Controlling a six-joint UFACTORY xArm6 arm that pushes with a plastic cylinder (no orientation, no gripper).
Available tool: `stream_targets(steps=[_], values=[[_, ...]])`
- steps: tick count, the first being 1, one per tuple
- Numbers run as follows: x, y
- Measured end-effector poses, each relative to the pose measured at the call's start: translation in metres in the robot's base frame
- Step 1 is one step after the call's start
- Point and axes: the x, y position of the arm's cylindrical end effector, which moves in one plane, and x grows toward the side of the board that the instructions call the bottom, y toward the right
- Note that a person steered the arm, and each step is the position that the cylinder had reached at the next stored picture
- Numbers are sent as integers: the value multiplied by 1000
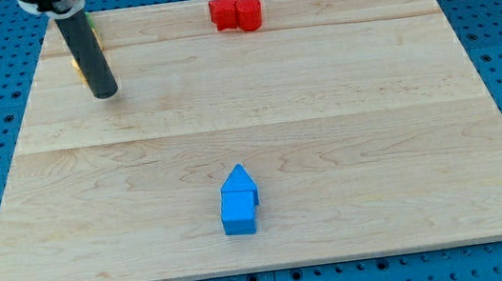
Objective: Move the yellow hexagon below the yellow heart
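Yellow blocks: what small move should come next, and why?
Probably ease my tip back toward the view's bottom. The rod hides almost all of the yellow and green behind it at the top left, so neither hexagon nor heart can be told apart.

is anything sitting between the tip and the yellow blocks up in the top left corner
Nothing visible does. My tip sits at the view's top left, and the rod hides most of the yellow block right behind it, with a green sliver above. The red blocks and blue blocks lie far away.
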Motion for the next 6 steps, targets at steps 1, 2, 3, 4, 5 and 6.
stream_targets(steps=[1,2,3,4,5,6], values=[[-4,-9],[-15,-17],[-26,-21],[-34,-24],[-19,-3],[19,23]])
